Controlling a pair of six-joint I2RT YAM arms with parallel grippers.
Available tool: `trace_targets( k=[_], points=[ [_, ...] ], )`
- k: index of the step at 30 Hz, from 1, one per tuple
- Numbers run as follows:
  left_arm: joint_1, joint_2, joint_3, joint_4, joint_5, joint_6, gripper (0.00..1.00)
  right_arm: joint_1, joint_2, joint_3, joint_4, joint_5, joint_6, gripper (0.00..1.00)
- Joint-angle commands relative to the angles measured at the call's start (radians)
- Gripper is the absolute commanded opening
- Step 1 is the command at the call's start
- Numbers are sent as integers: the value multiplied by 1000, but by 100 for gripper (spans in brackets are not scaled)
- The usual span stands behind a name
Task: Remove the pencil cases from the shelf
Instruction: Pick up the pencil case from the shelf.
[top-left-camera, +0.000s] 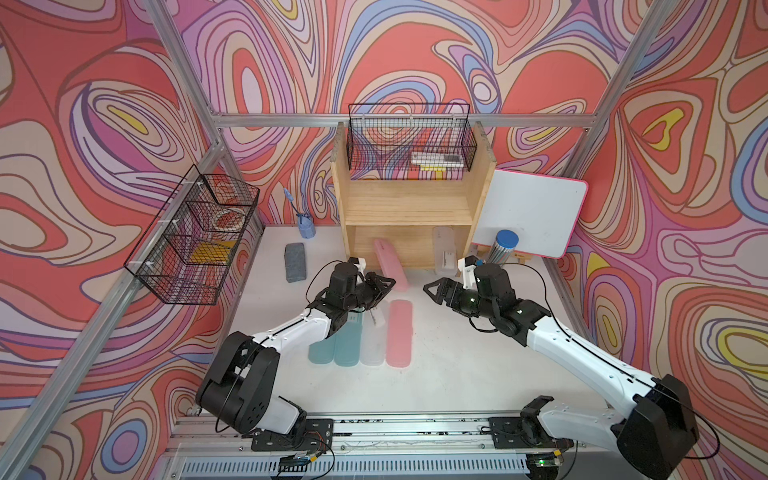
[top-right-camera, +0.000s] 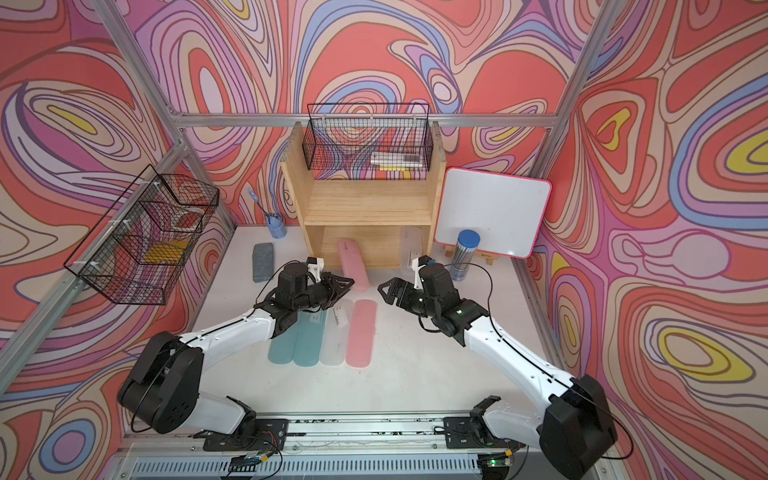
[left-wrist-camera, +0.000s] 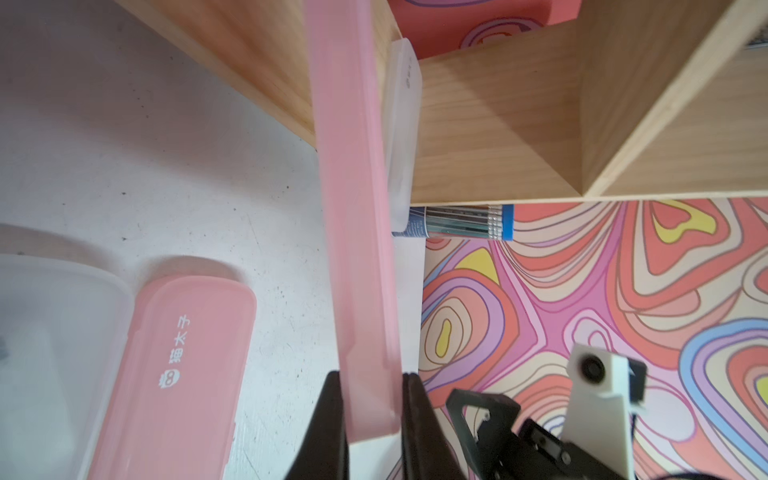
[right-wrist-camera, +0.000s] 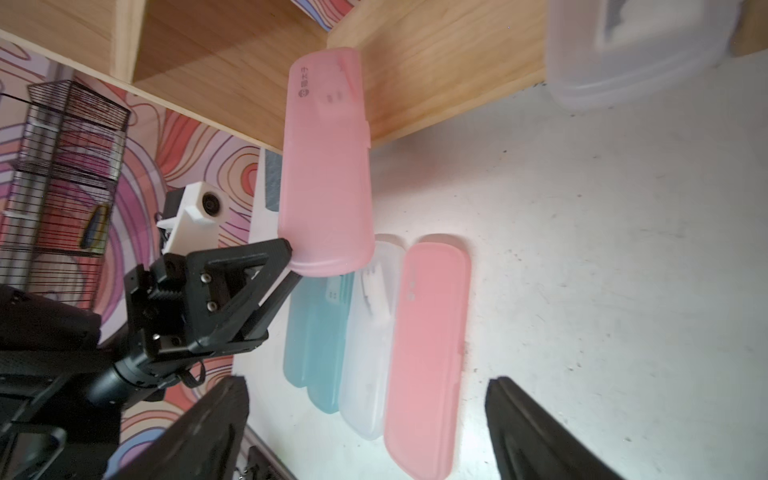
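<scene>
The light wooden shelf (top-left-camera: 409, 208) (top-right-camera: 365, 208) stands at the back of the table. A pink pencil case (top-left-camera: 388, 262) (left-wrist-camera: 357, 208) (right-wrist-camera: 328, 166) sticks out of its lower tier at a slant. My left gripper (top-left-camera: 388, 289) (left-wrist-camera: 372, 399) is shut on that case's near end. A frosted clear case (top-left-camera: 444, 249) (right-wrist-camera: 631, 54) lies at the right of the lower tier. Several cases lie in a row on the table: teal (top-left-camera: 332, 345), clear (top-left-camera: 372, 340) and pink (top-left-camera: 400, 336). My right gripper (top-left-camera: 430, 293) (right-wrist-camera: 365, 415) hangs open and empty beside the left one.
A grey eraser block (top-left-camera: 295, 262) lies left of the shelf, near a blue cup (top-left-camera: 306, 226). A cylinder of pencils (top-left-camera: 503, 249) and a whiteboard (top-left-camera: 536, 212) stand on the right. Black wire baskets hang above the shelf (top-left-camera: 409, 139) and on the left wall (top-left-camera: 195, 237).
</scene>
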Motion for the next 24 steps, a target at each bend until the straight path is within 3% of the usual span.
trace_targets(
  k=[1,11,24],
  points=[
    [8,-94,-26,15,123,54,7,-29,38,4,151,-188,108,90],
    [11,-281,-157,107,257,-15,4,-39,148,35,322,-352,242,83],
    [10,-441,-274,232,373,-100,0,-40,152,25,413,-393,318,77]
  ],
)
